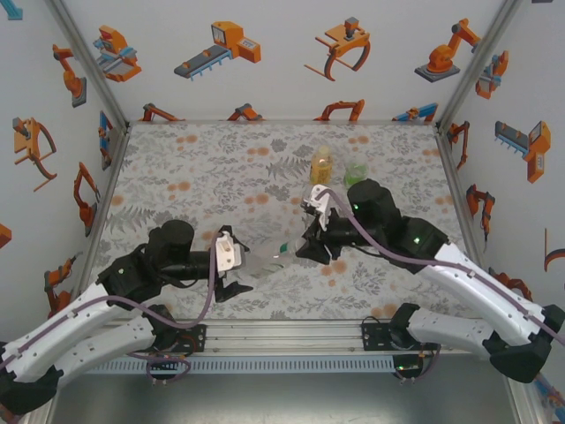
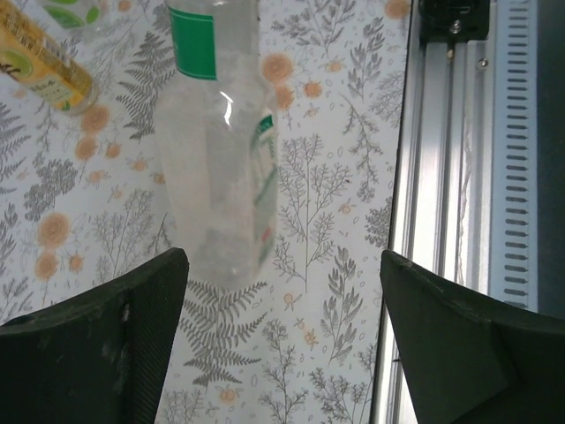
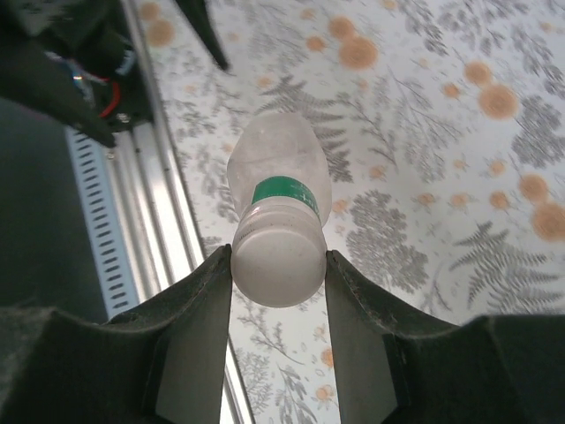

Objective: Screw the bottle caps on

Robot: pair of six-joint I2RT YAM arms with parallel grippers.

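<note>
A clear bottle (image 1: 263,261) with a green neck band hangs tilted high over the table between the two grippers. My right gripper (image 3: 278,262) is shut on its white cap (image 3: 275,265), which sits on the bottle's neck. My left gripper (image 2: 282,336) is open, its fingers (image 2: 124,344) spread wide just short of the bottle's base (image 2: 216,168), not touching it. In the top view the left gripper (image 1: 235,276) is at the bottle's base end and the right gripper (image 1: 308,246) at its cap end. An amber-yellow bottle (image 1: 322,163) and a greenish-clear bottle (image 1: 356,170) stand at the back.
The aluminium rail (image 2: 450,132) at the table's near edge runs close beside the left gripper. The amber bottle (image 2: 44,57) shows at the top left of the left wrist view. White walls with robot stickers close in the table on three sides.
</note>
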